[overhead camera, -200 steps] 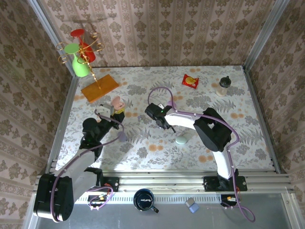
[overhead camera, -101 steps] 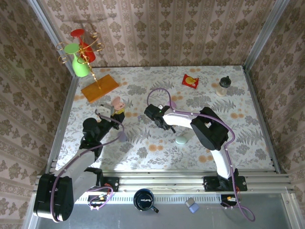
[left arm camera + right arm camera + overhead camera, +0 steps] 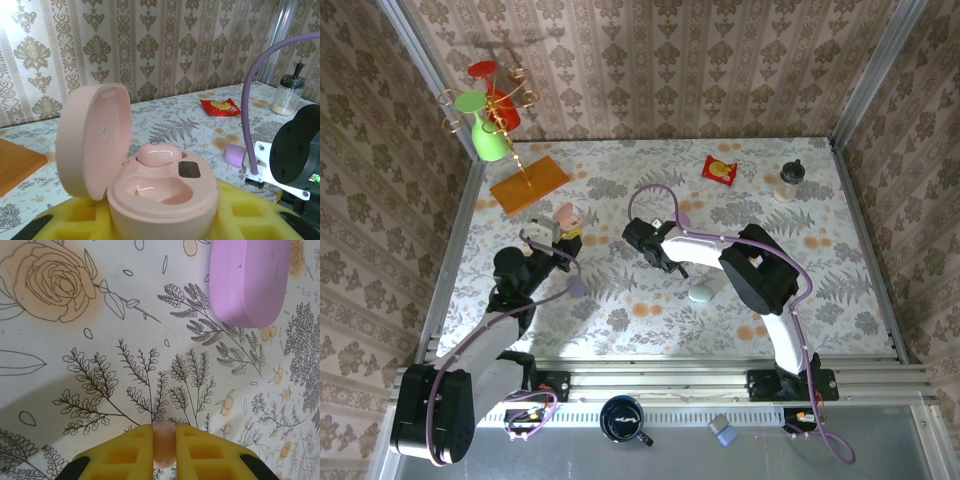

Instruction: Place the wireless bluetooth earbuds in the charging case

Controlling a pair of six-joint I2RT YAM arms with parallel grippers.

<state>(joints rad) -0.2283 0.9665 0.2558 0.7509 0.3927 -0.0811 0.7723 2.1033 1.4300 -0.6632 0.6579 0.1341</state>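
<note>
My left gripper [image 3: 563, 238] is shut on a pink charging case [image 3: 165, 200], which sits upright between its yellow pads [image 3: 250, 215] with the lid [image 3: 92, 140] swung open. One pink earbud [image 3: 159, 154] sits in the case's far slot, and the near slot is bare. Down at the floral tabletop near the middle, my right gripper [image 3: 658, 262] is shut on a second small pink earbud [image 3: 163, 444], pinched between its yellow fingertips [image 3: 130, 450]. The two grippers are well apart.
A lilac oval case [image 3: 248, 277] lies just beyond the right gripper, and a mint case [image 3: 700, 294] lies nearer the arms. A red packet [image 3: 719, 170] and a jar [image 3: 790, 180] stand at the back right. A wooden base with a cup stand [image 3: 528, 183] is at the back left.
The right gripper's jaws have closed onto the pink earbud on the table, and that arm has shifted slightly left. The left arm and its case have not moved.
</note>
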